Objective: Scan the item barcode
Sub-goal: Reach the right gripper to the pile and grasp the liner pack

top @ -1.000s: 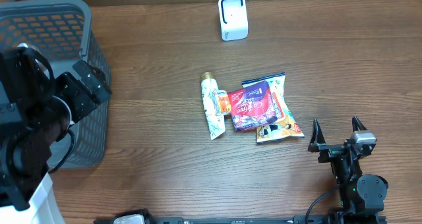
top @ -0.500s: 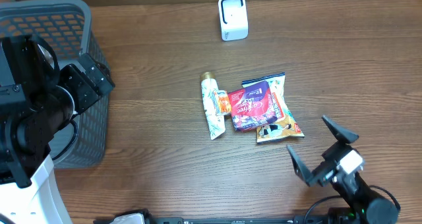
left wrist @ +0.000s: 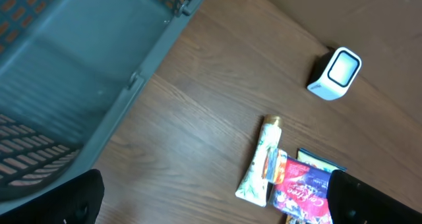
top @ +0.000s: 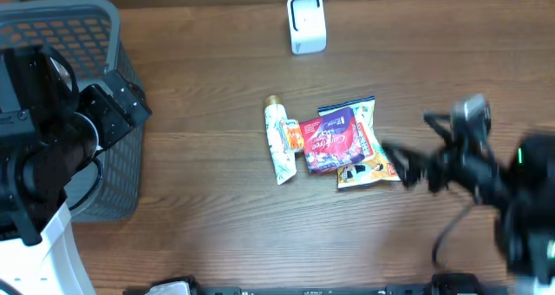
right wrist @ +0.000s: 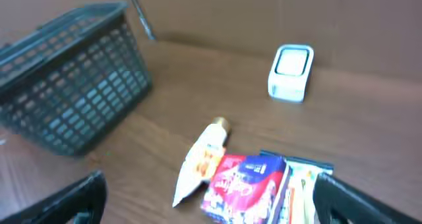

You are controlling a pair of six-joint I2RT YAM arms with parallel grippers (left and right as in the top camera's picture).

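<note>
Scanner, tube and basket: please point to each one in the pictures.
scanner [top: 305,21], overhead view, on its front face.
tube [top: 278,147], overhead view, on the middle of its body.
basket [right wrist: 72,92], right wrist view, on its side wall.

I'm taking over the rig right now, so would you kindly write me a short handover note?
Left gripper: fingers open, empty, up by the grey plastic mesh basket at the left of the wooden table.
Right gripper: fingers open, empty, just right of the items.
Things: white box-shaped barcode scanner at the far edge; cream squeeze tube, red-purple Carefree pantyliner packet and yellow-orange snack packet lie together mid-table.
Done: nothing is held; every item lies on the table.
Left: pick one item and present its barcode to the scanner.
</note>
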